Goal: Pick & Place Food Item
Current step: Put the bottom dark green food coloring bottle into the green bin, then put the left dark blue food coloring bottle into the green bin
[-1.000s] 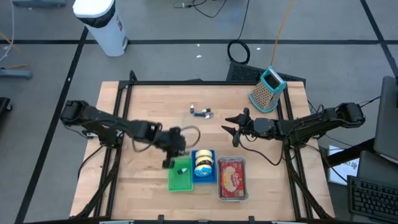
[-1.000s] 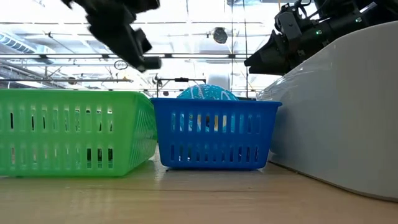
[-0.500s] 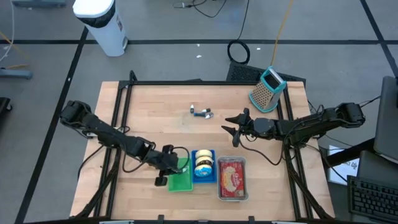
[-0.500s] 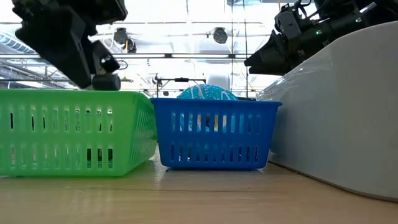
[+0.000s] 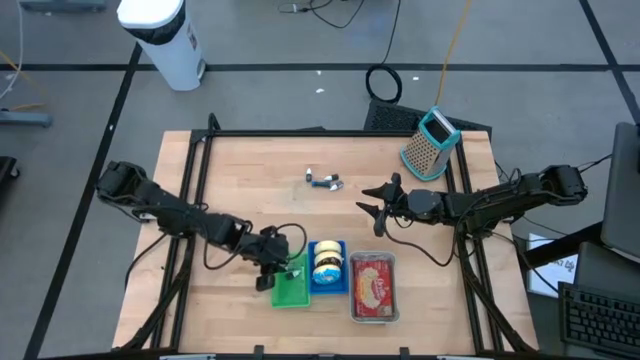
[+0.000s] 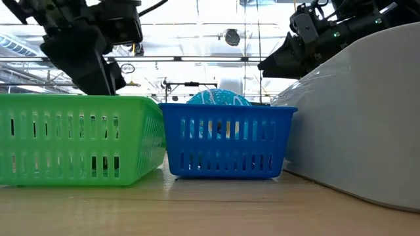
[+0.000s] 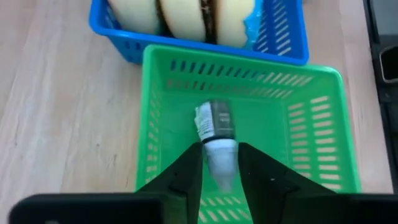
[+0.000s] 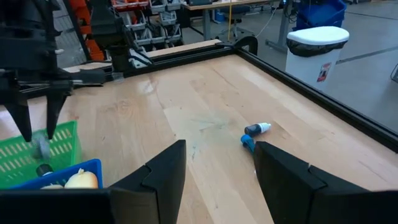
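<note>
My left gripper hangs open over the green basket, its fingers pointing steeply down into the basket. A small dark bottle with a pale cap is in the basket just below the fingertips. It is blurred and also shows in the right wrist view beneath the spread fingers. My right gripper stays open above the table's right middle, with nothing between its fingers. In the low view, my left gripper dips behind the green basket's rim.
A blue basket with cream-filled rounds stands right of the green one. Beside it is a grey tray of red food. A small blue-and-white item lies at the far middle. A grater stands at the far right corner.
My left gripper has come down and toward the near edge to the green basket, rolling as it went. The small bottle that showed at its tips above the rim is now down inside the basket, below the fingers.
</note>
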Tool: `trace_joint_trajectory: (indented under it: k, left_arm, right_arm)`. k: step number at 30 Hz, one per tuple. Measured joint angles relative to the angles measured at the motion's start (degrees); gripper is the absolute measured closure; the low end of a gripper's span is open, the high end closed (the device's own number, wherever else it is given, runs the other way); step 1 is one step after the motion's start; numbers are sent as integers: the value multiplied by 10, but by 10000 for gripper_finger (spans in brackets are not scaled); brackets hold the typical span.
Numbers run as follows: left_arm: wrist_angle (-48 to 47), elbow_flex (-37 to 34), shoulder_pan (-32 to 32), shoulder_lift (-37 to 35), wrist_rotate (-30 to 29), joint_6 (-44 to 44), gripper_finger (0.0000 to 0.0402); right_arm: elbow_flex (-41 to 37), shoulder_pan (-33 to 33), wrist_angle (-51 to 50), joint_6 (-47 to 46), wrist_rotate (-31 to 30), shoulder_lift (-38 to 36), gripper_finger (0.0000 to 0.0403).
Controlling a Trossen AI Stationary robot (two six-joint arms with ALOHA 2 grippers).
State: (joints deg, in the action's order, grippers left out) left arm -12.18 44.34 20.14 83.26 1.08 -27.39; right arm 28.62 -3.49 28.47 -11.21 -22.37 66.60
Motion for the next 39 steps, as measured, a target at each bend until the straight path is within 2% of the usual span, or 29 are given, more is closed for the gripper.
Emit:
trace_joint_trajectory:
  k: [6, 10, 17, 21, 26, 28, 30, 36, 39]
  left_arm:
    - [-1, 0, -18, 0, 4, -15, 251]
    - [4, 0, -35, 0, 1, 28, 229]
    - [31, 23, -110, 0, -2, 68, 218]
    - [24, 65, -172, 0, -41, 105, 218]
    - [44, 112, -248, -1, -141, 171, 218]
    - [69, 112, -282, 3, -169, 166, 218]
    - [81, 112, -313, 9, -170, 147, 218]
    - [87, 111, -363, 82, -157, 53, 218]
    - [86, 113, -381, 119, -118, 11, 218]
  right_arm:
    - [0, 0, 0, 0, 0, 0, 222]
    - [0, 0, -2, -1, 1, 0, 222]
    - [0, 0, -9, -25, 2, 0, 222]
    - [0, 0, -9, -40, 2, 0, 222]
    - [0, 0, -9, -41, 2, 0, 222]
    - [0, 0, -9, -45, 2, 0, 222]
    - [0, 0, -9, -46, 2, 0, 222]
    - [0, 0, -9, -42, 1, 0, 222]
    - [0, 0, -9, -33, 1, 0, 222]
